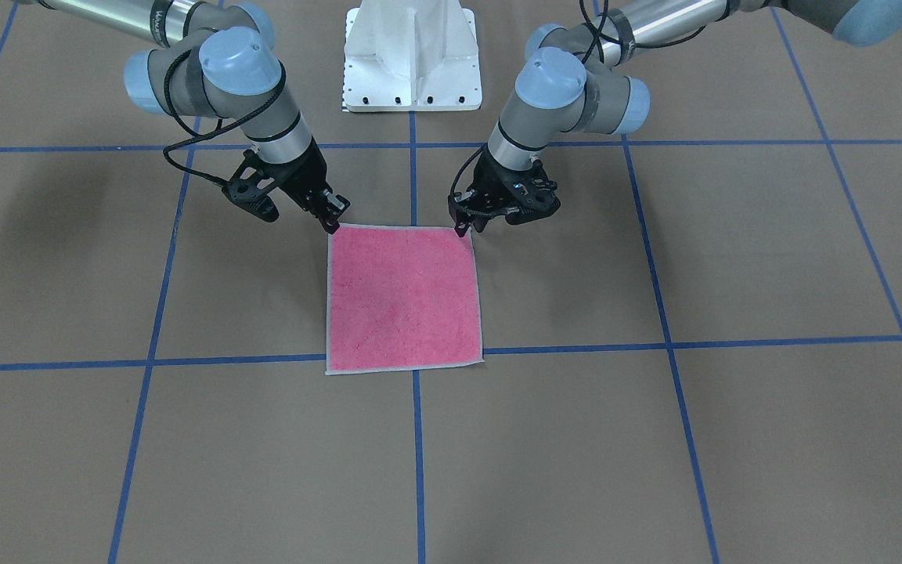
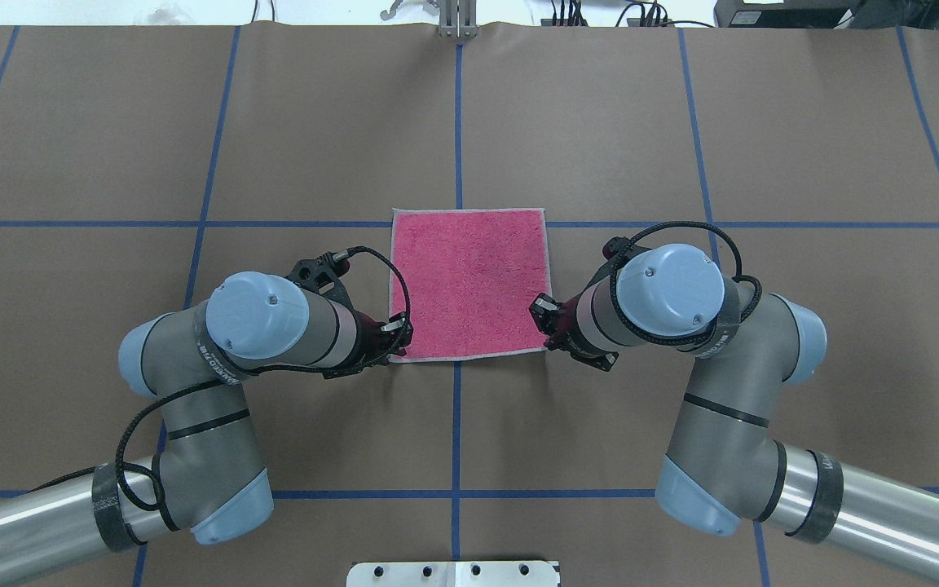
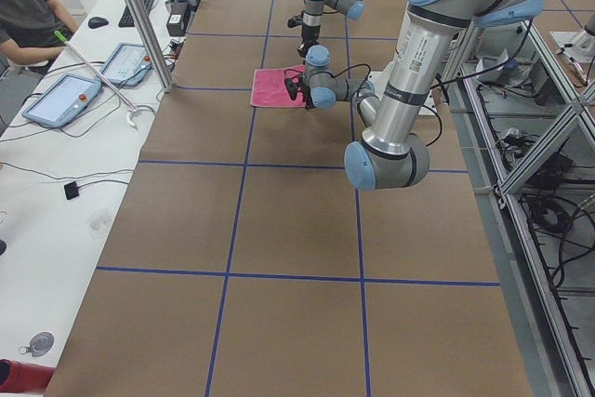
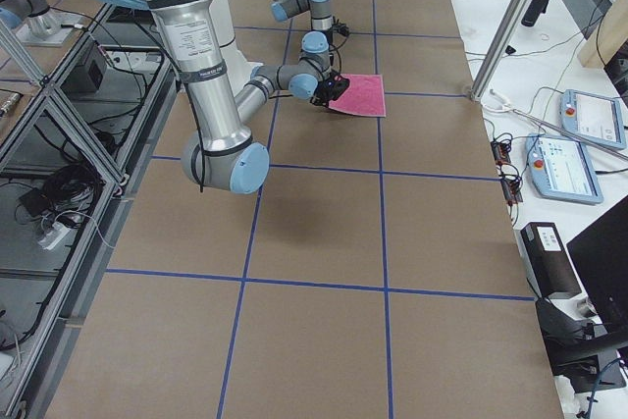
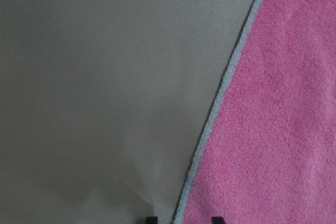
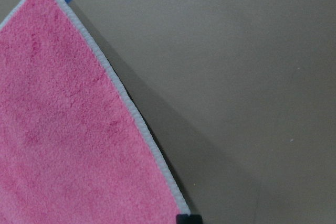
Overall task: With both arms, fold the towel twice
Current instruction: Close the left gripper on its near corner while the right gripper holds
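Note:
The towel (image 1: 404, 301) (image 2: 469, 281) lies flat on the brown table, pink face up, with a pale grey stitched edge. My two grippers are at its two corners nearest the robot's base. The left gripper (image 1: 467, 227) (image 2: 400, 334) is down at one corner. In the left wrist view its two fingertips (image 5: 152, 219) stand slightly apart, astride the towel's (image 5: 273, 129) edge. The right gripper (image 1: 332, 223) (image 2: 540, 314) meets the other corner. The right wrist view shows its tips as one dark block (image 6: 189, 219), with the towel's (image 6: 68, 129) corner running into it.
Blue tape lines (image 1: 416, 462) divide the table into squares. The white pedestal base (image 1: 412, 63) stands at the robot's side of the table. A side bench with tablets (image 3: 60, 99) and a seated person (image 3: 28, 6) runs along the far edge.

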### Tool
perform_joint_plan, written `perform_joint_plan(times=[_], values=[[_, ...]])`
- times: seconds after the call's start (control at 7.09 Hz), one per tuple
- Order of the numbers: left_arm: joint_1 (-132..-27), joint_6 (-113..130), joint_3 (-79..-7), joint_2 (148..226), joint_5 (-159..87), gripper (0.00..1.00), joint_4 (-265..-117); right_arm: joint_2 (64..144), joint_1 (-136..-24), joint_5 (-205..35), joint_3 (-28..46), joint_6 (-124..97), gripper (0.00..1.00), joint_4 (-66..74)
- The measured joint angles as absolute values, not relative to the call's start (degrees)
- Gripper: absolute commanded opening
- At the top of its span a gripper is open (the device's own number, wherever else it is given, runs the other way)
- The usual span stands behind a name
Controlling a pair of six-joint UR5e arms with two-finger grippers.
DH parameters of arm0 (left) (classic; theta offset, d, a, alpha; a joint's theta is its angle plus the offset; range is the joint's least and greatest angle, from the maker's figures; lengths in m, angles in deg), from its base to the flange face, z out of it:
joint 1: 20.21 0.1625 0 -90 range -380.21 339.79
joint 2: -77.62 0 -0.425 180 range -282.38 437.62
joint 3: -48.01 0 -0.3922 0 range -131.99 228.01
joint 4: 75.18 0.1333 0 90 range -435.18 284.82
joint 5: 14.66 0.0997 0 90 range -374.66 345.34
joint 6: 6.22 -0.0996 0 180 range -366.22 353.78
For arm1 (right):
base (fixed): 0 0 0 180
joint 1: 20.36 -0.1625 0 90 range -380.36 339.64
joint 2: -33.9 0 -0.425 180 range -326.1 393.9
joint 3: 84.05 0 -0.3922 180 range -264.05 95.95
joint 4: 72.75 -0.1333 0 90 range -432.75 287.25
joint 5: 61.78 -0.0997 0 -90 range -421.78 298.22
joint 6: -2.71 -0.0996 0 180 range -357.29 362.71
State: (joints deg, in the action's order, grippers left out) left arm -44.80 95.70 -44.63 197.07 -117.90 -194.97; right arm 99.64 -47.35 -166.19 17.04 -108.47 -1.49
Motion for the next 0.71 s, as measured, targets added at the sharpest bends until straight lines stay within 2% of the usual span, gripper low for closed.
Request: perform_joint_plan(times=[0.14,0.71], values=[[-44.76,95.74,-44.63,197.07,-117.90,0.00,-194.97,99.64,-47.35,-166.19,17.03,-108.45,0.00,-1.52],[-44.61,98.42,-44.94,197.01,-117.86,0.00,-194.97,99.63,-47.35,-166.22,16.90,-108.24,0.00,-1.57]])
